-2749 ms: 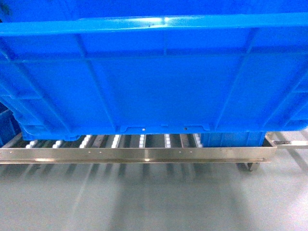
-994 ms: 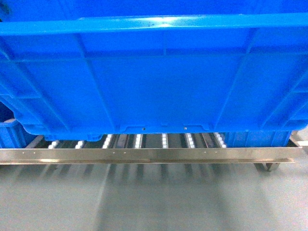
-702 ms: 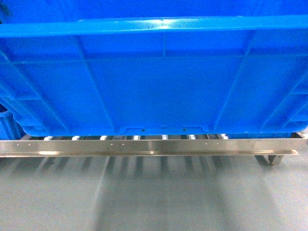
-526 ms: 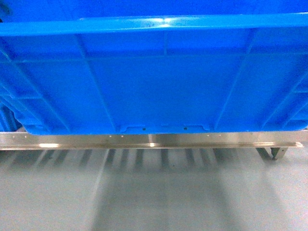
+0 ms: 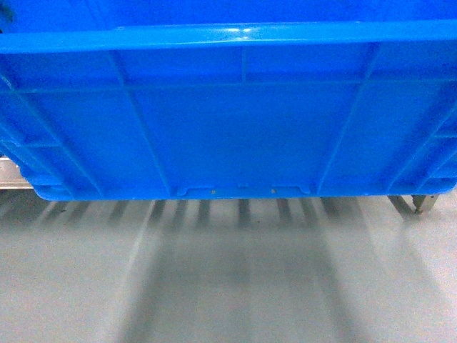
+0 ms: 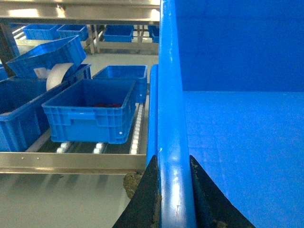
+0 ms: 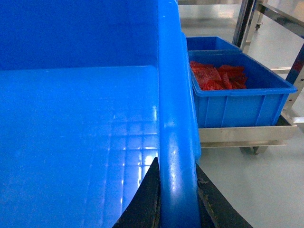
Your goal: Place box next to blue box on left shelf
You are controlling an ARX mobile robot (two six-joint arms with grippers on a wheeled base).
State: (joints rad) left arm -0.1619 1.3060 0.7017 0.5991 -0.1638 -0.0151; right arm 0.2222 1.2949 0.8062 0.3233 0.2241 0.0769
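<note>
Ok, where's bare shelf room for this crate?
Only a narrow roller strip shows bare, between the small bin and the crate. Left of it bins crowd; right, the red-filled bin sits close. Behind the crate is hidden.

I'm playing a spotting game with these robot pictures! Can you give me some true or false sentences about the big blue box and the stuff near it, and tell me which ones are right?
1. Both grippers pinch the rim of the big blue box. True: the left gripper and the right gripper each have a finger on either side of it.
2. The big blue box is full of toys. False: what shows of its inside is bare.
3. The smaller blue bin to the right holds red things. True.
4. The shelf is made of wood. False: it is shiny metal with white rollers.
5. A white roll sits among the bins on the left. True.
</note>
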